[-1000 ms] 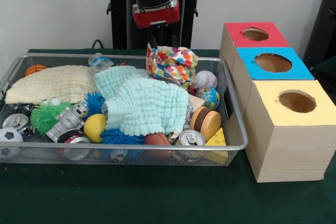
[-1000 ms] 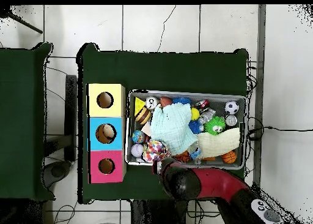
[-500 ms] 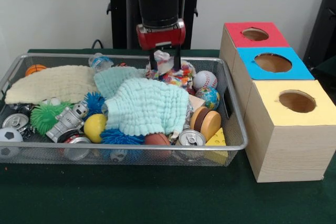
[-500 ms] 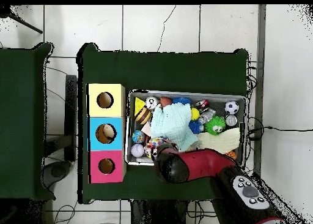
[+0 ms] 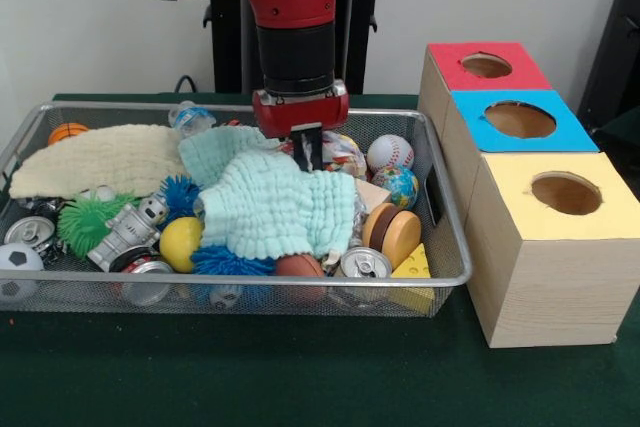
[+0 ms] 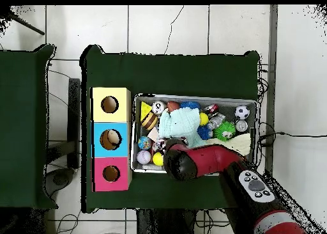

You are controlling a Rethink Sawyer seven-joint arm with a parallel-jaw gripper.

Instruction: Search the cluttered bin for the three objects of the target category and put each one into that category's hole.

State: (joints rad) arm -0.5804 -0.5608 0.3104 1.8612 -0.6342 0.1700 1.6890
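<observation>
A dark green cloth is covering the counter (image 5: 300, 367), and a pale wall is rising behind it in the front view; from overhead the counter is sitting on a floor of large white tiles (image 6: 191, 27) with a second green-covered surface (image 6: 22, 126) lying off to one side. The wire mesh bin (image 5: 440, 197) is resting on the cloth just beside a row of three wooden boxes topped red (image 5: 487, 65), blue (image 5: 518, 119) and yellow (image 5: 566, 193), each with a round hole. The gripper (image 5: 306, 147) is reaching down into the bin, pinching a fold of the mint green cloth (image 5: 275, 202) near its far edge, next to the colourful patterned cloth (image 5: 340, 152). A baseball (image 5: 390, 152), a globe ball (image 5: 398, 185), cans, spiky balls and a cream cloth (image 5: 100, 157) are crowding the bin.
</observation>
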